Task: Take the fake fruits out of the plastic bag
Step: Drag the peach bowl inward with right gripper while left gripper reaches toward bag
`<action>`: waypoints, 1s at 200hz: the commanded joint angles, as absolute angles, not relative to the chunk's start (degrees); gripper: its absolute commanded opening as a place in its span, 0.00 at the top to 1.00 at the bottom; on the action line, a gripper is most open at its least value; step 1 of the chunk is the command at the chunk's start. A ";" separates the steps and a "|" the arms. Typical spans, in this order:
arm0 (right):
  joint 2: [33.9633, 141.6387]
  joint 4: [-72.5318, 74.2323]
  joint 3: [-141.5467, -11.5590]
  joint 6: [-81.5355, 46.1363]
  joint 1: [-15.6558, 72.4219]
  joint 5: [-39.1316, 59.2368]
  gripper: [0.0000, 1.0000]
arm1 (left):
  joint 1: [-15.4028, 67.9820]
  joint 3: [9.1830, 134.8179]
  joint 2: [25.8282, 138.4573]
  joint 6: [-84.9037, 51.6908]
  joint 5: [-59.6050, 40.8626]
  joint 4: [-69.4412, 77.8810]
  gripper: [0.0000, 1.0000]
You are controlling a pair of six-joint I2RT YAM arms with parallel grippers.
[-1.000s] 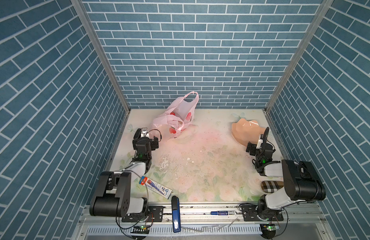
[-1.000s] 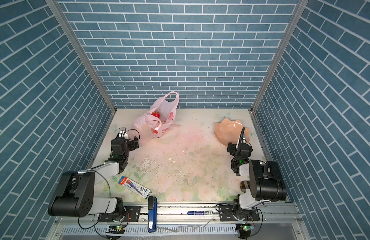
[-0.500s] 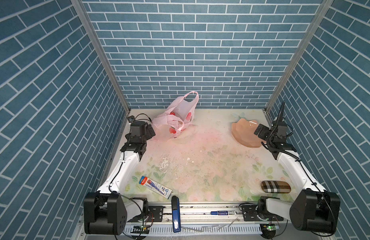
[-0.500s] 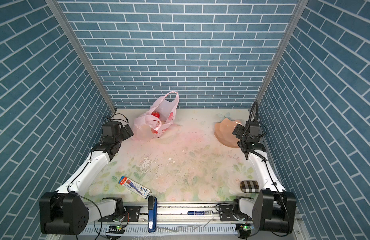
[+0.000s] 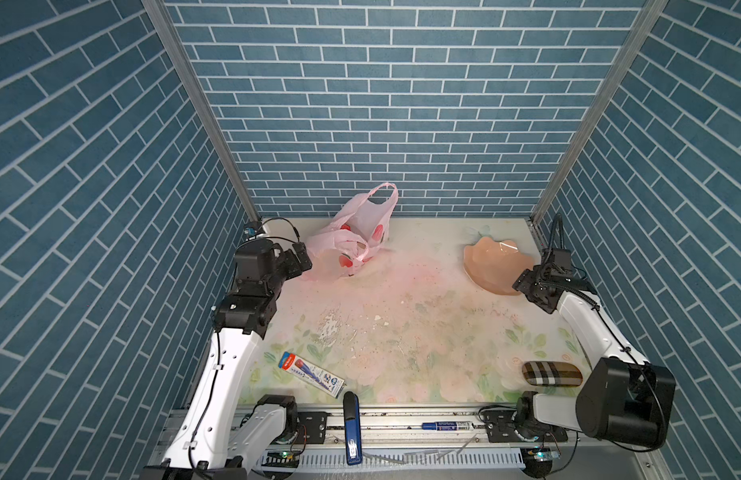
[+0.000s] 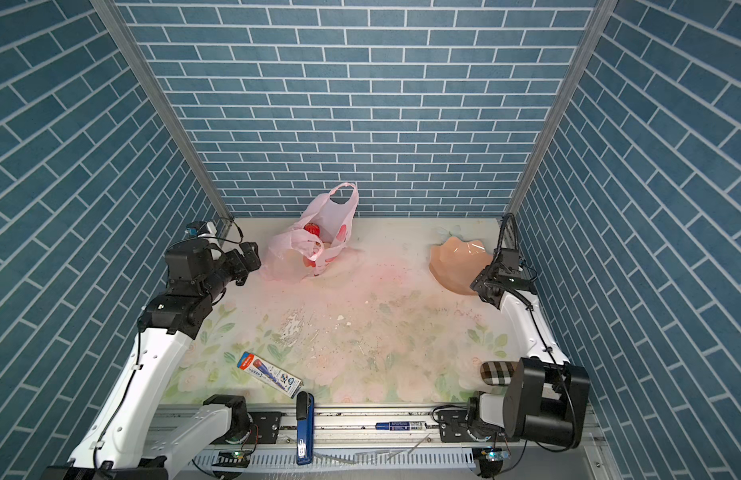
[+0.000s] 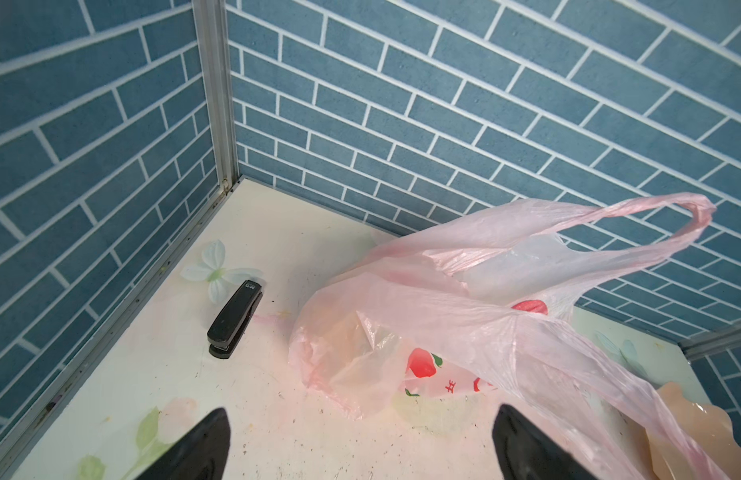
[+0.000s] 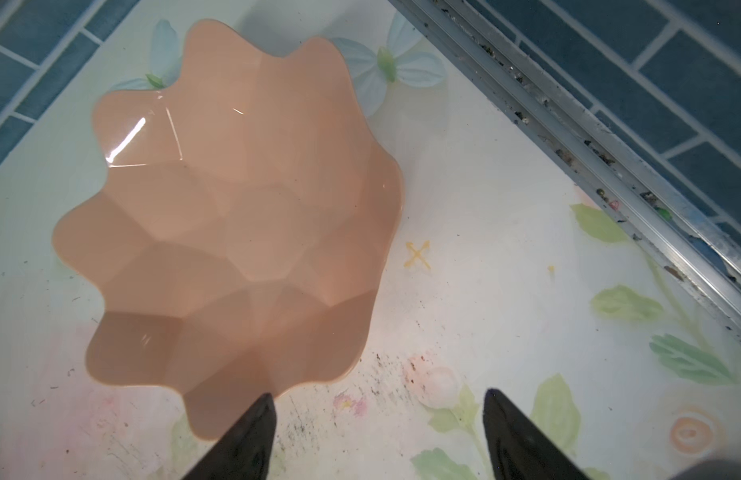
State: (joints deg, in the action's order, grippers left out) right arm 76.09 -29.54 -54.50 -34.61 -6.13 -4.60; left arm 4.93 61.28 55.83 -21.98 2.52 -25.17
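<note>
The pink plastic bag (image 5: pixel 362 239) (image 6: pixel 318 249) (image 7: pixel 464 332) slumps at the back of the table with one handle up against the wall. A red fake fruit (image 6: pixel 312 229) (image 7: pixel 528 306) shows in its mouth; the other fake fruits are hidden under the film. My left gripper (image 5: pixel 304 259) (image 6: pixel 252 257) (image 7: pixel 360 411) is open, just left of the bag, with nothing between its fingers. My right gripper (image 5: pixel 522 286) (image 6: pixel 478 286) (image 8: pixel 379 395) is open at the near edge of the peach scalloped plate (image 5: pixel 493 266) (image 8: pixel 235 208), holding nothing.
A black stapler (image 7: pixel 235 320) lies in the back left corner beside the bag. Near the front lie a toothpaste box (image 5: pixel 312 374), a blue stapler (image 5: pixel 351 424), a marker (image 5: pixel 445 424) and a plaid case (image 5: pixel 551 372). Brick walls close three sides.
Both arms have risen, the left well up beside the bag, the right a little by the plate. The right jaws have narrowed a little.
</note>
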 commanded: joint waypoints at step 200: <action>97.05 -6.48 -53.87 -44.00 -8.54 12.04 1.00 | 6.94 55.97 51.94 -18.31 -1.47 -23.44 0.01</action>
